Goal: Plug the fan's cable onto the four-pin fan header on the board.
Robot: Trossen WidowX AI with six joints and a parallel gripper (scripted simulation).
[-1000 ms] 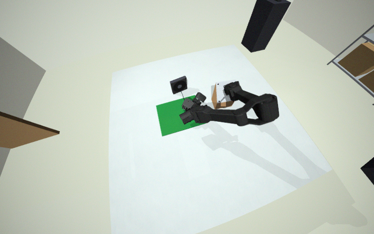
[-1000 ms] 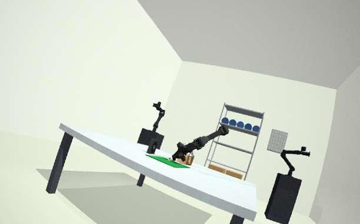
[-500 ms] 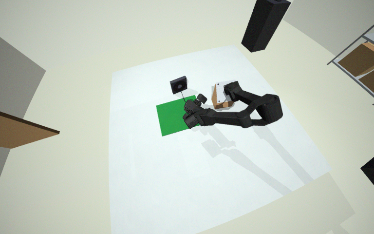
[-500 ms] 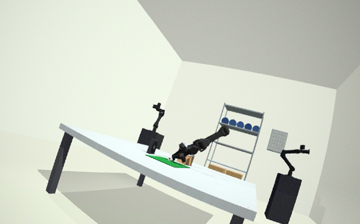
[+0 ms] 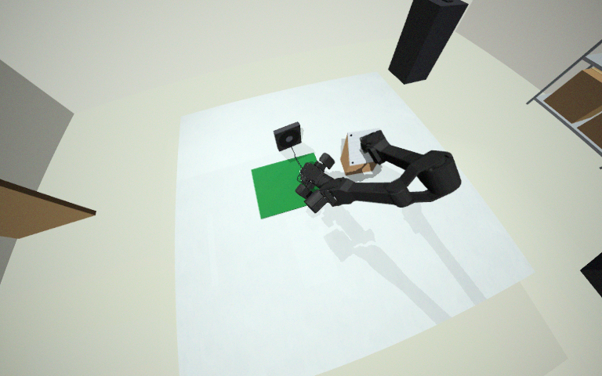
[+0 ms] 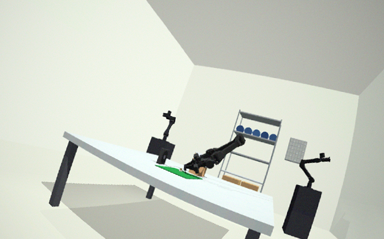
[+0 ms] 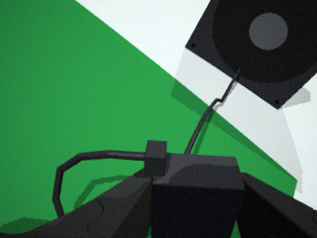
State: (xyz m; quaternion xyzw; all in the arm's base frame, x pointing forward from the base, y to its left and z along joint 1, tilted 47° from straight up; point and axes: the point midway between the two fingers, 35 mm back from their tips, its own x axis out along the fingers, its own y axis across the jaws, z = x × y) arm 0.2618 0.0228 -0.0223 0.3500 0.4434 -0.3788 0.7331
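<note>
Wrist view: gripper (image 5: pixel 302 179) (image 6: pixel 185 168) (image 7: pixel 194 180) pinching the dark plug (image 7: pixel 197 171) at bottom centre of the frame, a small dark block at the plug's left side, the cable (image 7: pixel 109 154) (image 5: pixel 296 158) looping off toward lower left, another stretch rising to the fan (image 7: pixel 267 59) (image 5: pixel 288 136) (image 6: pixel 162 156) at upper right. Top view: plug end over the right part of the green board (image 5: pixel 277 188) (image 6: pixel 178 172) (image 7: pixel 64 89), near mid-frame, fan upright just beyond the board's upper edge; header not made out in the wrist view, so seating cannot be told.
</note>
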